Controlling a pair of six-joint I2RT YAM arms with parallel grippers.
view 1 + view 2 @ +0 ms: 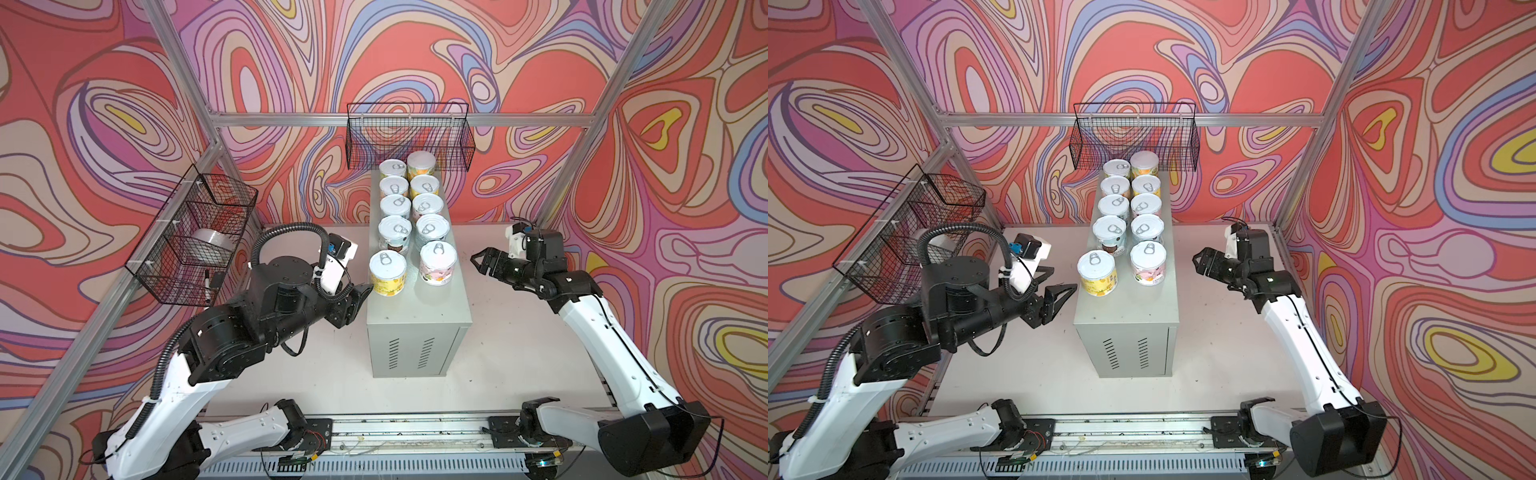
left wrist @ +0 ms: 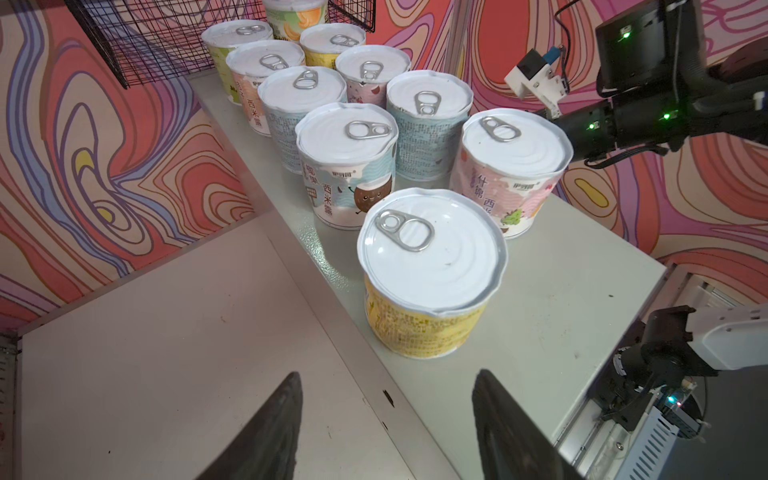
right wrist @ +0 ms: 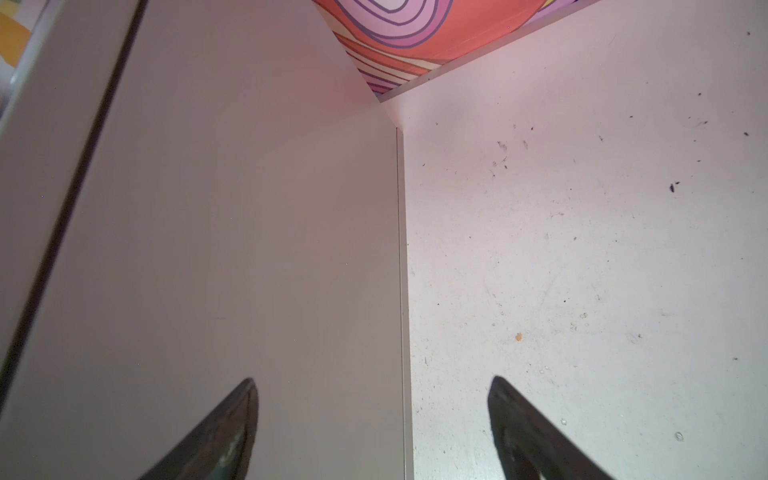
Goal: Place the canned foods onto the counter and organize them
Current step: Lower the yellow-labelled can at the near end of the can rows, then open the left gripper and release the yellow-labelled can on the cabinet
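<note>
**All ten tins up, one left to square off**

On the far left, a black wire basket [image 1: 166,266] holds a silvery roll of tape [image 1: 212,245], no part of the job. The left gripper [image 1: 1064,277] hangs just left of the counter [image 1: 419,316], its fingers apart with nothing between them. It points at the yellow tin [image 1: 387,272], near it but not touching.

The canned foods [image 1: 427,205] all stand upright on the counter's top in two rows of five, running from near to far. No tin shows on the white tabletop [image 1: 498,353]. The yellow tin sits a little left of its row, close to the counter's left edge. Beside it on the right, the pink tin [image 1: 438,262] is in line with its row.

Further right, the right gripper [image 1: 481,254] hovers beside the counter, fingers spread and empty.

The placing looks done. Only nudging the yellow tin into line seems left.
</note>
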